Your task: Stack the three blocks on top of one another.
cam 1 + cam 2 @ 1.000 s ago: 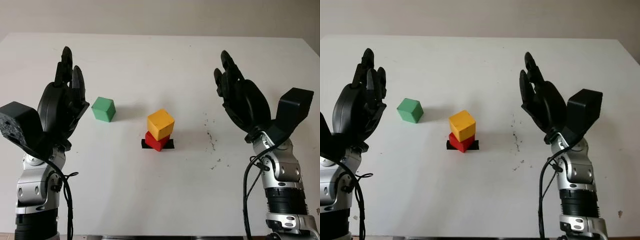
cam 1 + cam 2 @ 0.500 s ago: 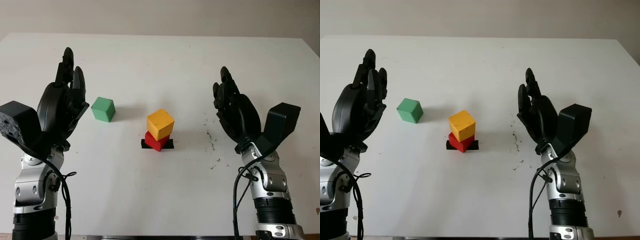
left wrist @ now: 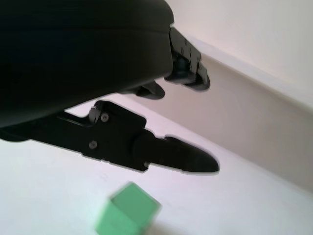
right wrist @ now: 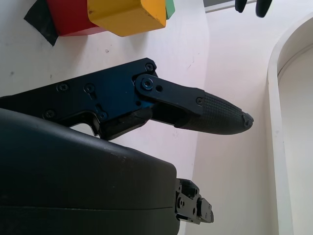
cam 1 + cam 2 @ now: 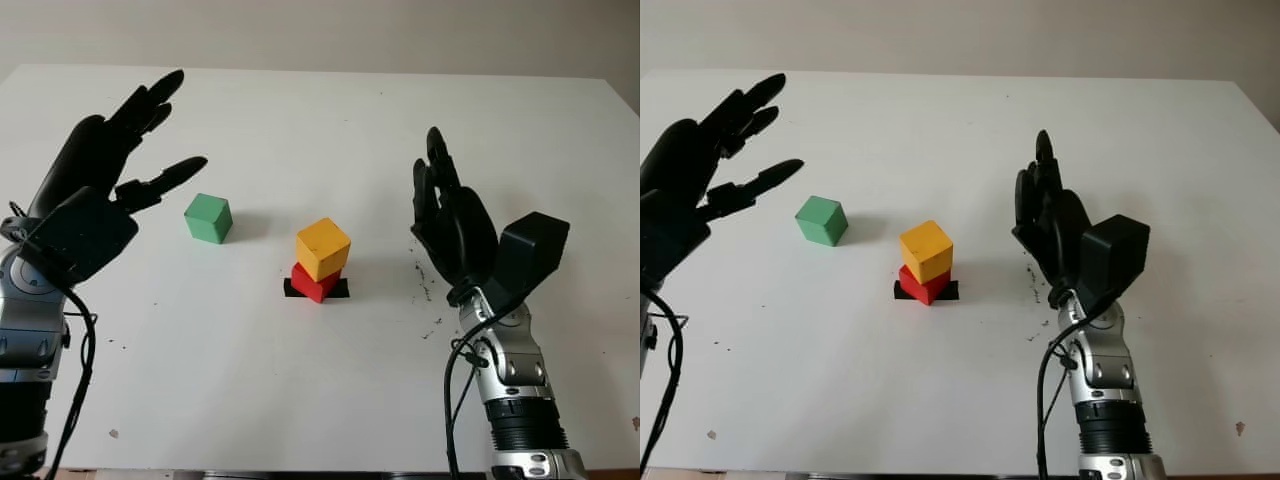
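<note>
A yellow block (image 5: 322, 248) sits askew on a red block (image 5: 313, 282), which stands on a black tape mark (image 5: 338, 289) at the table's middle. A green block (image 5: 208, 218) stands alone to their left. My left hand (image 5: 120, 150) is open, raised above the table just left of the green block (image 3: 128, 211), holding nothing. My right hand (image 5: 447, 215) is open too, upright to the right of the two-block stack (image 4: 124, 14) and apart from it.
The white table (image 5: 300, 380) runs to a pale wall at the back. Dark specks (image 5: 425, 285) mark the surface right of the stack, near my right hand.
My left hand has tipped forward and reached out toward the green block. My right hand has drifted left and lower, closer to the stack. The blocks have not moved.
</note>
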Robot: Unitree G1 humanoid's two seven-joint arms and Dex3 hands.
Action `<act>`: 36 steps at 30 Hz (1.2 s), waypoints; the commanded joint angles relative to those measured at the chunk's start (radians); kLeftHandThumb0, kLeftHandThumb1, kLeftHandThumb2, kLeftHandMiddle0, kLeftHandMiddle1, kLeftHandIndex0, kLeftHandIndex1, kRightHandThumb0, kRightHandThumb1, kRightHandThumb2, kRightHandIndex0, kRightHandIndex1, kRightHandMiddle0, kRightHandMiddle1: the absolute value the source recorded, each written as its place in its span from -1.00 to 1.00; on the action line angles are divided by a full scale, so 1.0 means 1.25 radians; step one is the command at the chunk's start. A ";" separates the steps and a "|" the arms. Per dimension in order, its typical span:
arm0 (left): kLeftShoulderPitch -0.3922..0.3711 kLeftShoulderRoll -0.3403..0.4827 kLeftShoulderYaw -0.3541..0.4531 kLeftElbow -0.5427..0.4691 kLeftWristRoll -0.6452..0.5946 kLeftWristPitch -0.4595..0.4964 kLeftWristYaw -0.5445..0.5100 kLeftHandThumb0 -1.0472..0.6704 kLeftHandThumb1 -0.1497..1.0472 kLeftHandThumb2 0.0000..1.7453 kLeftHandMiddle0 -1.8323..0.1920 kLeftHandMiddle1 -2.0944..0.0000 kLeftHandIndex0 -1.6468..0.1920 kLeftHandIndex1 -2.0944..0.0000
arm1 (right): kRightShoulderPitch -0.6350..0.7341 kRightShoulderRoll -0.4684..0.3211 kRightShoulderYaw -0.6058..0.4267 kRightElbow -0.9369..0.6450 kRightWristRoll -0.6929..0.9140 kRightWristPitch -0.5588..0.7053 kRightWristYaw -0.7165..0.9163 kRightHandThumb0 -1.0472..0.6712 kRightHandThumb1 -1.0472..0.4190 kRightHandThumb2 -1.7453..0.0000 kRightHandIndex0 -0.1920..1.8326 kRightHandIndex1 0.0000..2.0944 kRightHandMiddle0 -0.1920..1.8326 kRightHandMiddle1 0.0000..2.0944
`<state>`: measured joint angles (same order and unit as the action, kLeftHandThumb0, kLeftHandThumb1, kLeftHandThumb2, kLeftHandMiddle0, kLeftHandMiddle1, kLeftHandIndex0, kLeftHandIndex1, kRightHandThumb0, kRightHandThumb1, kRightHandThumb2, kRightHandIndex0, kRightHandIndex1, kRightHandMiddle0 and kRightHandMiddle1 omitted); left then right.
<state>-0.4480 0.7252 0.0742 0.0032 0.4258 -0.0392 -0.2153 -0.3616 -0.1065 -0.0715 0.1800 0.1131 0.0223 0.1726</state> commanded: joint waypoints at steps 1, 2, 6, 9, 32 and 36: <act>-0.034 0.045 -0.036 0.010 0.043 -0.006 -0.034 -0.40 0.72 -0.96 0.42 0.94 0.36 0.80 | 0.000 -0.004 0.000 0.005 -0.002 -0.010 0.001 -0.67 -1.00 0.14 -1.00 -1.00 -1.00 -1.00; -0.047 0.062 -0.053 0.017 0.063 -0.007 -0.059 -0.42 0.69 -0.95 0.45 0.95 0.37 0.82 | -0.001 -0.005 -0.002 0.006 -0.002 -0.011 0.000 -0.67 -1.00 0.14 -1.00 -1.00 -1.00 -1.00; -0.110 0.103 -0.119 0.065 0.128 -0.015 -0.146 -0.55 0.61 -0.95 0.56 0.98 0.39 0.90 | 0.000 -0.005 -0.014 0.008 0.010 -0.013 0.004 -0.65 -1.00 0.15 -1.00 -1.00 -1.00 -1.00; -0.167 0.120 -0.171 0.132 0.170 -0.077 -0.170 -0.59 0.59 -0.95 0.61 0.98 0.36 0.91 | 0.003 -0.010 -0.017 0.008 0.016 -0.011 0.012 -0.65 -1.00 0.16 -1.00 -1.00 -1.00 -1.00; -0.275 0.053 -0.321 0.400 0.302 -0.228 -0.048 -0.51 0.67 -0.93 0.63 0.93 0.21 0.90 | 0.001 -0.009 -0.021 0.019 0.017 -0.014 0.023 -0.66 -1.00 0.18 -1.00 -1.00 -1.00 -1.00; -0.274 0.048 -0.331 0.419 0.313 -0.238 -0.023 -0.53 0.71 -0.92 0.61 0.93 0.19 0.90 | 0.003 -0.009 -0.022 0.018 0.020 -0.013 0.026 -0.66 -1.00 0.20 -1.00 -1.00 -1.00 -1.00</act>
<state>-0.7700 0.7869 -0.3308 0.5189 0.8113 -0.3295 -0.2594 -0.3604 -0.1130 -0.0939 0.1983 0.1317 0.0157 0.2026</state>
